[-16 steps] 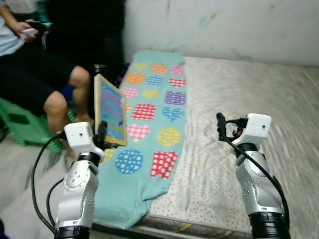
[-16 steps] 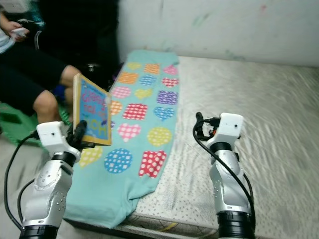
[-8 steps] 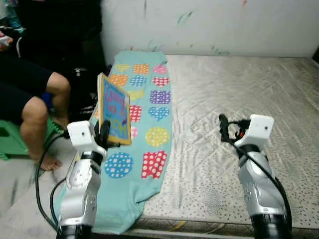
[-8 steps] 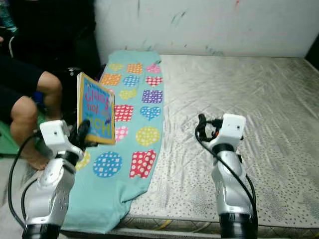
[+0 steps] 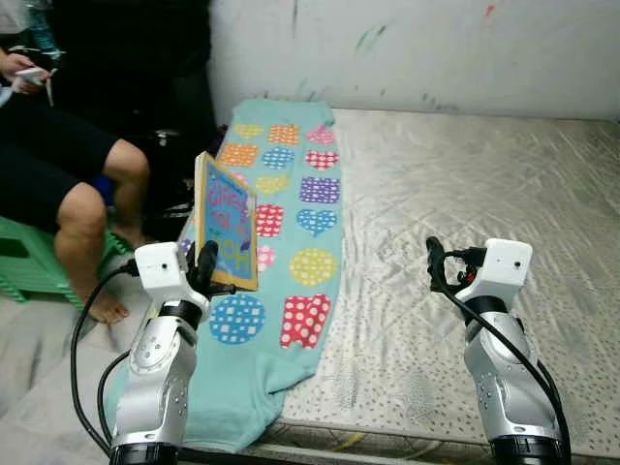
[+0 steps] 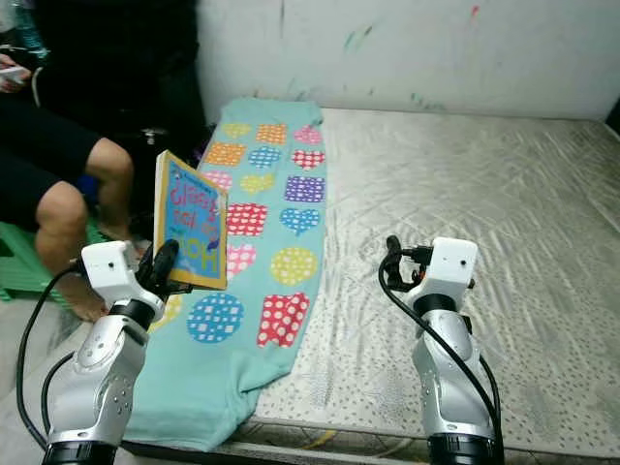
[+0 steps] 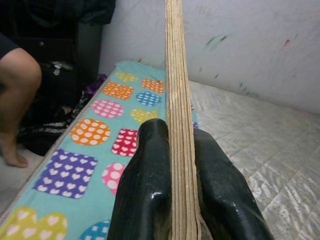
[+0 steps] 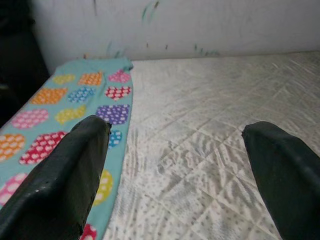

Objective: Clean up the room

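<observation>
At nine o'clock in the head views, the left gripper (image 5: 205, 263) holds a thin board book (image 5: 225, 232) upright by its lower edge, jaws pinching it; the cover is blue with a yellow border and carries large pink and yellow lettering too blurred to read. The left wrist view looks along the book's edge (image 7: 178, 125), showing its stacked tan pages clamped between two black fingers (image 7: 145, 190). Beneath and beyond the book, from seven to twelve o'clock, a teal blanket (image 5: 308, 208) printed with dotted hearts, circles and squares in pink, orange, purple, yellow, blue and red lies along the left side of a bare grey mattress (image 5: 465, 213), its near end hanging over the mattress edge. At four o'clock the right gripper (image 5: 433, 262) hovers over the mattress with jaws spread and nothing between them; the right wrist view shows its two fingers (image 8: 60, 175) wide apart, with quilted mattress fabric between them and the blanket off to one side. At ten o'clock a person (image 5: 58, 170) in dark shorts sits on a green stool (image 5: 24, 262), barefoot, holding a small device, possibly a phone (image 5: 31, 75). At twelve o'clock a white wall (image 5: 436, 48) bears faint green and red marks.
</observation>
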{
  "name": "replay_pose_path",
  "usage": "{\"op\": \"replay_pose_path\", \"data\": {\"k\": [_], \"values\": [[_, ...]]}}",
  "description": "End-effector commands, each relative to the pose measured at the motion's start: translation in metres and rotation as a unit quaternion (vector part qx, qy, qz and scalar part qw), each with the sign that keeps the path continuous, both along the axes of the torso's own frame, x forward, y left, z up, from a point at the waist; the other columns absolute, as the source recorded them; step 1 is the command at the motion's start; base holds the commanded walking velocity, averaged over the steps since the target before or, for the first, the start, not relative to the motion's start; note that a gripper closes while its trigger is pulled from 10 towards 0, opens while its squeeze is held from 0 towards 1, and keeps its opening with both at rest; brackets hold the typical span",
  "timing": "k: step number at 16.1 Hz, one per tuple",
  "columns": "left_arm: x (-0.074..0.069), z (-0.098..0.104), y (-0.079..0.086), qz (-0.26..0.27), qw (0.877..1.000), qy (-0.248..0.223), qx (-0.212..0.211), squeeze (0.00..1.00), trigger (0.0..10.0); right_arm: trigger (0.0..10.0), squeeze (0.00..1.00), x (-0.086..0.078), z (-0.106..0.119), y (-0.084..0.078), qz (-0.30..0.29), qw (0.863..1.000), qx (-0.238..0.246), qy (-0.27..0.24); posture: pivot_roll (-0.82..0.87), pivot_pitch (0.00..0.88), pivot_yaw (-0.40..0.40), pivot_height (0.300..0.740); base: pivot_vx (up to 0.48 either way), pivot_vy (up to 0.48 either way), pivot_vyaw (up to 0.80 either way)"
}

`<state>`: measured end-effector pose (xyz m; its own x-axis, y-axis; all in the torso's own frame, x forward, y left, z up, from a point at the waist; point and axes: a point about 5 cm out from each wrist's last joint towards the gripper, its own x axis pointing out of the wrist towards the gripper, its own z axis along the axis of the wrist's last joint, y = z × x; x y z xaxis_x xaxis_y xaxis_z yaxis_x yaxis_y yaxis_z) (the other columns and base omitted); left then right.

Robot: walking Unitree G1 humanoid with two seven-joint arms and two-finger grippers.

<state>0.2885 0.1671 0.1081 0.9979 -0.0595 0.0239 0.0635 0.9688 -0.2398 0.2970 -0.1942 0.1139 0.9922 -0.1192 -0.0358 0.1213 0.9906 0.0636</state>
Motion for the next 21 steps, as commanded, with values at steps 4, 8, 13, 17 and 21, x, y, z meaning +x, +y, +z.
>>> {"op": "replay_pose_path", "data": {"k": [4, 8, 13, 17, 21], "values": [[-0.0039, 0.0062, 0.0107, 0.019, 1.0, -0.01, -0.002, 0.0, 10.0, 10.0, 0.0, -0.0004, 0.0036, 0.0058, 0.01, 1.0, -0.023, 0.001, -0.08, 0.0, 0.032, 0.74, 0.0, 0.0, 0.0], [-0.0005, 0.0094, 0.0095, 0.015, 1.0, -0.015, 0.004, 0.0, 10.0, 10.0, 0.0, 0.0045, 0.0036, 0.0044, -0.001, 1.0, -0.022, 0.012, -0.08, 0.0, 0.038, 0.74, 0.0, 0.0, -0.35], [0.0027, 0.0109, 0.0074, 0.008, 1.0, -0.015, 0.007, 0.0, 10.0, 10.0, 0.0, 0.0031, 0.0063, 0.0037, 0.0, 1.0, -0.021, -0.005, -0.08, 0.0, 0.045, 0.74, 0.0, -0.049, -0.28], [0.0038, 0.0115, 0.0076, 0.007, 1.0, -0.016, 0.008, 0.0, 10.0, 10.0, 0.0, 0.0046, 0.007, 0.0047, 0.001, 1.0, -0.022, -0.006, -0.08, 0.0, 0.044, 0.74, 0.0, -0.272, 0.0], [0.0045, 0.0122, 0.0068, 0.007, 1.0, -0.017, 0.006, 0.0, 10.0, 10.0, 0.0, 0.0064, 0.0082, 0.0056, 0.004, 1.0, -0.023, -0.009, -0.08, 0.0, 0.044, 0.74, 0.0, -0.303, 0.0]]}}
